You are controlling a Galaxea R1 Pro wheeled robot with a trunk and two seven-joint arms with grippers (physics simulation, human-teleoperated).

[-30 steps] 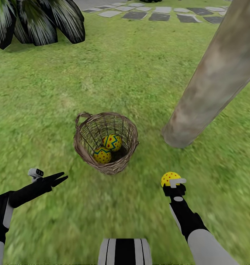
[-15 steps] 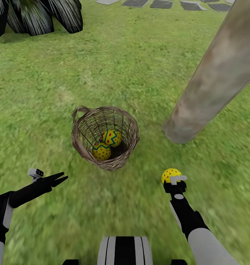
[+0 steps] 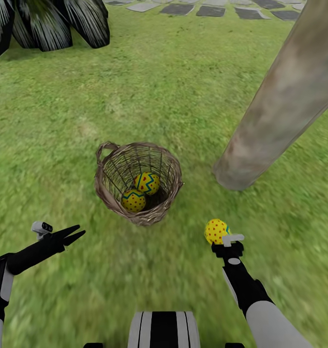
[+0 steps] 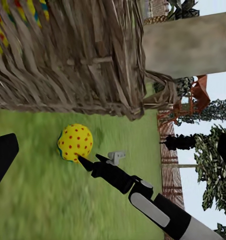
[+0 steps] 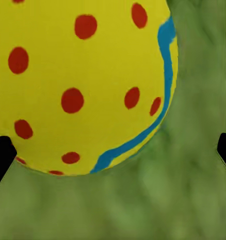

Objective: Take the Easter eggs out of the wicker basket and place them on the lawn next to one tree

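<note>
At 8 o'clock from the basket point(image 3: 105, 189), the left gripper point(image 3: 82, 230) is held above the lawn point(image 3: 159, 87) with its two dark fingers spread and nothing between them. A dark palm-like plant point(image 3: 48, 24) is seen far off at 11 o'clock, and grey stepping stones point(image 3: 210, 9) are laid along the far edge at 12 o'clock. The basket is stood upright on the grass at mid-view, one loop handle turned to 10 o'clock. Two eggs are lodged inside it, touching each other: one with a blue zigzag point(image 3: 147, 183) at the back and one point(image 3: 133, 200) just at 7 o'clock from it, against the near wall. At 4 o'clock from the basket, clear of its rim, the third egg point(image 3: 216, 231) is found just at the tip of the right gripper point(image 3: 225, 241). In the right wrist view its fingertips are seen parted wide, one at the egg's edge and the other well clear of the shell, so the egg is not clamped; whether it is resting on the grass cannot be told. The tree point(image 3: 275, 106) is rooted at 3 o'clock from the basket and at 1 o'clock from the third egg, near both, its bare grey-brown trunk slanting up to the right in the head view.
</note>
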